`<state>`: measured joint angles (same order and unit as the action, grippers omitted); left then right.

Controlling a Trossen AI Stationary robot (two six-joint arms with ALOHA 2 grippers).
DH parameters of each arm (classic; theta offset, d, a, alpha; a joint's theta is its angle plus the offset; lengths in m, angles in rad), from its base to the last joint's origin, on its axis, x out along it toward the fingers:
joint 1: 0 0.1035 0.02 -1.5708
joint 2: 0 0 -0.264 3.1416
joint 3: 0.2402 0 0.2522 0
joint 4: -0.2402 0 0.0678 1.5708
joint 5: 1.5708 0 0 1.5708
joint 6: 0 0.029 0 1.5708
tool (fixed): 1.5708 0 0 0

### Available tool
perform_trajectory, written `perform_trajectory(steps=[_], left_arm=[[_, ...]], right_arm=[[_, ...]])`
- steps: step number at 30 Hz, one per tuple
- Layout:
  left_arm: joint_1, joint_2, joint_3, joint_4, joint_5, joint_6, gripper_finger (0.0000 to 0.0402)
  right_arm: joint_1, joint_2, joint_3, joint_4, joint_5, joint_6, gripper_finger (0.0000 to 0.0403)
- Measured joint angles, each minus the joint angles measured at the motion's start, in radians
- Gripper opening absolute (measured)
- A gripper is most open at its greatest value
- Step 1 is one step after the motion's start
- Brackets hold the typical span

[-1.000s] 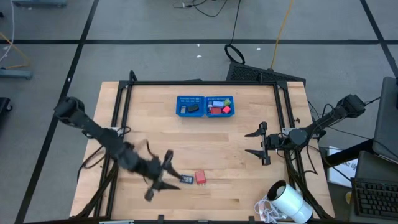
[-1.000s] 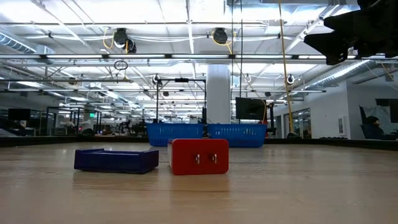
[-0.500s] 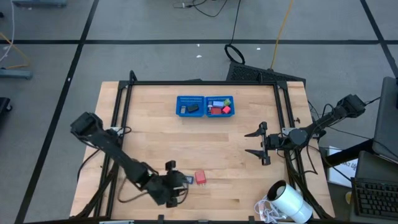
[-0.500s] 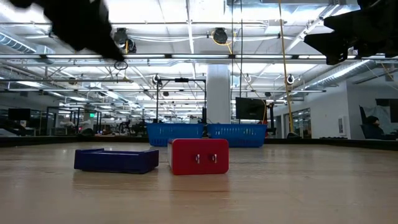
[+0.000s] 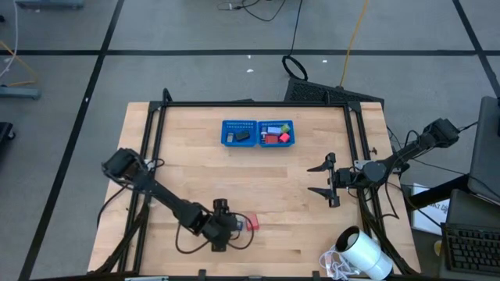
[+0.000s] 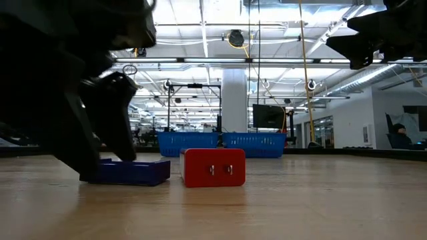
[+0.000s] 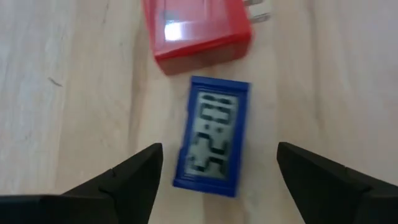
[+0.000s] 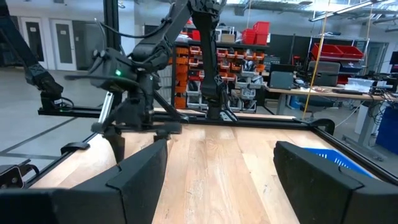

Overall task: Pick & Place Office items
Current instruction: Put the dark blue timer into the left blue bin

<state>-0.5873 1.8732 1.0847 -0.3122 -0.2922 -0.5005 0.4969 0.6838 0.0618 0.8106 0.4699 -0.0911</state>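
Beside the red block (image 7: 198, 29), on its left in the low view, you find the dark blue piece (image 7: 212, 132) lying flat on the table (image 5: 312, 234), the two just apart. In the high view the left gripper (image 5: 221, 224) covers most of this piece; only a small part shows at its edge, beside the red block. In the low view the left arm blocks one end of the blue piece. Its face carries a grey display with segmented digits; the blur prevents a sure reading. The left gripper's fingers (image 7: 127, 177) stand wide apart, one on each side of the blue piece, gripping nothing. The right gripper (image 5: 327, 179) waits well away from the red block, fingers spread and empty. The blue mesh tray (image 5: 258, 132) holds further pieces, too small for you to identify.
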Motion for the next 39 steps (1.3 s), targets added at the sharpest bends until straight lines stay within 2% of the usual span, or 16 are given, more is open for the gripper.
perform_trajectory(steps=[6,18,30,39], left_arm=[[0.028,0.032,0.0,0.004,0.005,0.006,0.0321],[0.045,0.035,0.002,-0.001,0.093,0.031,0.0319],[0.042,0.037,0.001,0.012,0.105,0.028,0.0225],[0.042,0.038,0.0,0.026,0.105,0.027,0.0183]], right_arm=[[0.0,0.0,0.0,0.0,0.0,0.0,0.0281],[0.0,0.0,0.0,0.0,0.0,0.0,0.0281],[0.0,0.0,0.0,0.0,0.0,0.0,0.0281],[0.0,0.0,0.0,0.0,0.0,0.0,0.0281]])
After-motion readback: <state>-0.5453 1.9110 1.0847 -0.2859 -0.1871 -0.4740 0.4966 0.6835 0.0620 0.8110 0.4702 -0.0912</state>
